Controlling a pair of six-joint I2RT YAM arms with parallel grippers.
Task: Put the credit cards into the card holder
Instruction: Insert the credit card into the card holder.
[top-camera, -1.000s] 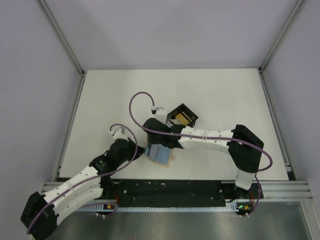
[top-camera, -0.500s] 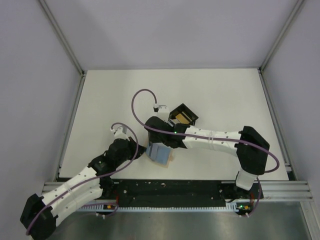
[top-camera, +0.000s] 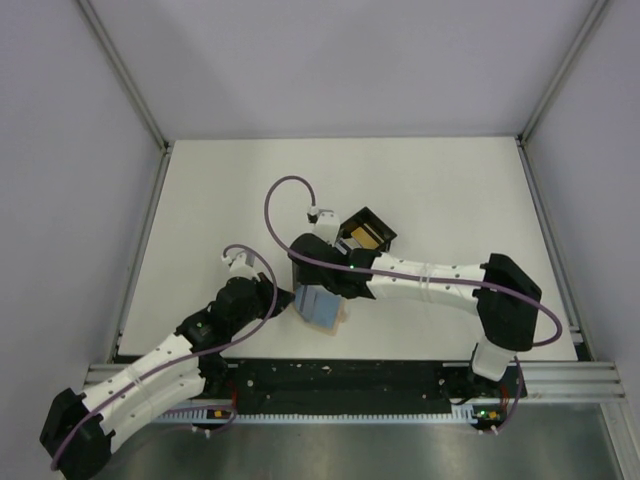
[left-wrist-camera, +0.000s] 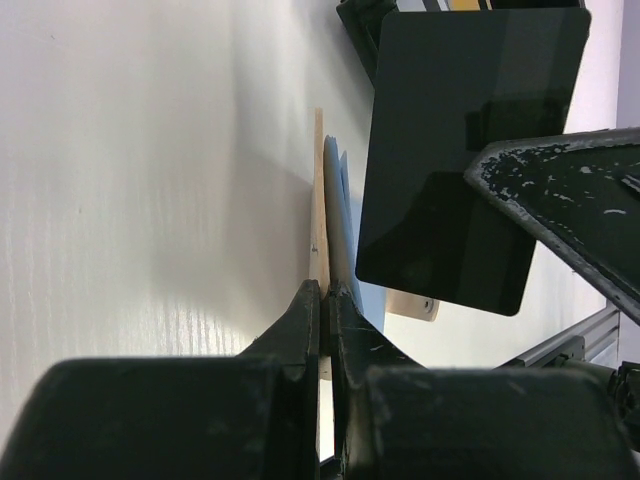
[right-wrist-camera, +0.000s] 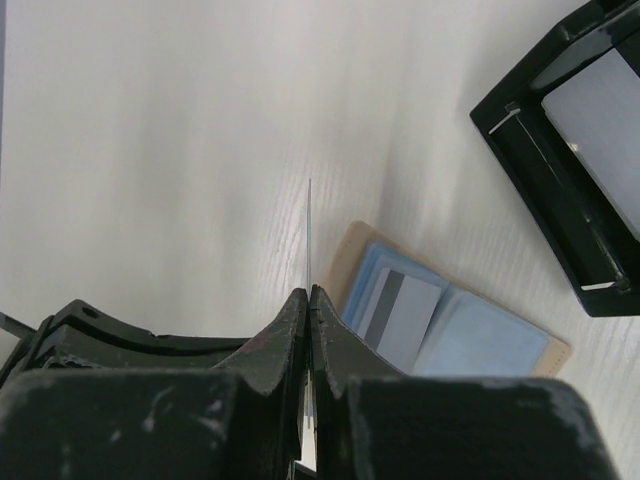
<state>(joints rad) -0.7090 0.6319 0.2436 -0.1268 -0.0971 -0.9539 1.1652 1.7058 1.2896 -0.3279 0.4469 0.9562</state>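
Near the front edge of the bench (top-camera: 450, 180), a little left of its middle, the card holder (top-camera: 324, 312) is held open where both arms meet. From above it is only a tan patch with a blue inside, partly covered by the right arm's wrist. Just behind it stands a black tray (top-camera: 386, 228) with a yellow card (top-camera: 362, 238) showing inside.

The right wrist camera gives what the overhead view cannot. The holder's blue pockets lie spread flat inside a tan border, and a tucked card (right-wrist-camera: 400, 318) with a grey stripe sits in the left pocket. In the tray's corner this view shows a pale card (right-wrist-camera: 600, 110) rather than the yellow one. The right gripper (right-wrist-camera: 308, 295) is clenched, its two fingers pressed together on a held card (right-wrist-camera: 308, 230). Here the card shows only as a thin line, edge-on, above the bare bench just beside the holder's left end.

The left wrist camera sees that same card broadside: a dark, glossy rectangle hanging over the holder, apart from it, with one right finger at its side. The holder appears here edge-on, as a thin tan layer held up off the bench with a blue layer next to it. The left gripper (left-wrist-camera: 323, 295) is pinched tight on the holder's near edge, fingertips closed with the tan layer between them. How far the blue layer lifts off the tan one cannot be told from this angle.
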